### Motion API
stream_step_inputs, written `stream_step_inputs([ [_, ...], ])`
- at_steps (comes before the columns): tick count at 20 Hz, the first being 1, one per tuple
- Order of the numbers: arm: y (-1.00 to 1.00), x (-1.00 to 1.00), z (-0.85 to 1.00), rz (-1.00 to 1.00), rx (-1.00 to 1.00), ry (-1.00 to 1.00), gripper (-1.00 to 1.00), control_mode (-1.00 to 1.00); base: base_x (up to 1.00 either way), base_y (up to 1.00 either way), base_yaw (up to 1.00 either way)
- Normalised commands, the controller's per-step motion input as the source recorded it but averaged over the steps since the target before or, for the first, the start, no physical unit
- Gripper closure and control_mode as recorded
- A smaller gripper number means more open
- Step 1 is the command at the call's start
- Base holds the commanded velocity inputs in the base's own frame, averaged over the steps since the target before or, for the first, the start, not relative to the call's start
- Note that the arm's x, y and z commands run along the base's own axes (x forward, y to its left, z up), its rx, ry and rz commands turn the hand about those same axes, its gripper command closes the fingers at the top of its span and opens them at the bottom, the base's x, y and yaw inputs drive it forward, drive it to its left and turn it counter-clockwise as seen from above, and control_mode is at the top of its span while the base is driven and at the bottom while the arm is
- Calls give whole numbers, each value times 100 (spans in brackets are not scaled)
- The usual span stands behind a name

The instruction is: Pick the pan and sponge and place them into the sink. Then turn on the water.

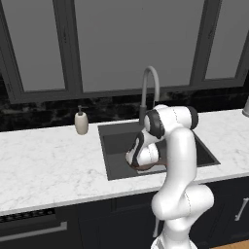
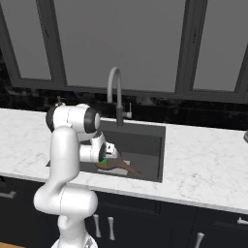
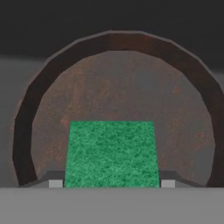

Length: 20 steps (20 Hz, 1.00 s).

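Dark-framed windows and a black backsplash stand behind a white marble countertop (image 1: pixel 44 165), where the robot arm bends down into the sink (image 1: pixel 114 141). Inside the basin the pan (image 3: pixel 118 100) lies flat, its thin brown handle (image 2: pixel 130 168) reaching toward the front right corner in the right base view. The hand view looks straight down into the pan, and the green sponge (image 3: pixel 111 153) sits directly between the two fingers (image 3: pixel 55 183), over the pan's floor. The fingers stand roughly half open, flanking the sponge's sides; whether they grip it or have let go cannot be told. With both items apparently in the sink, the coming move likely turns on the faucet (image 1: pixel 150 90), which rises at the basin's back edge, beyond and above the lowered hand. A beige soap dispenser (image 1: pixel 81 121) stands to the sink's left.
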Motion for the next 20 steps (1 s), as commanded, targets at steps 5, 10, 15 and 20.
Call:
stream_step_inputs([
  [5,0,0,0,0,0,0,-100,-100,0,0,0],
  [10,0,-1,21,0,0,-4,-100,-100,0,0,0],
  [15,-3,-29,47,0,0,-9,-100,-100,0,0,0],
  [20,-17,-50,52,0,0,-11,-100,-100,0,0,0],
])
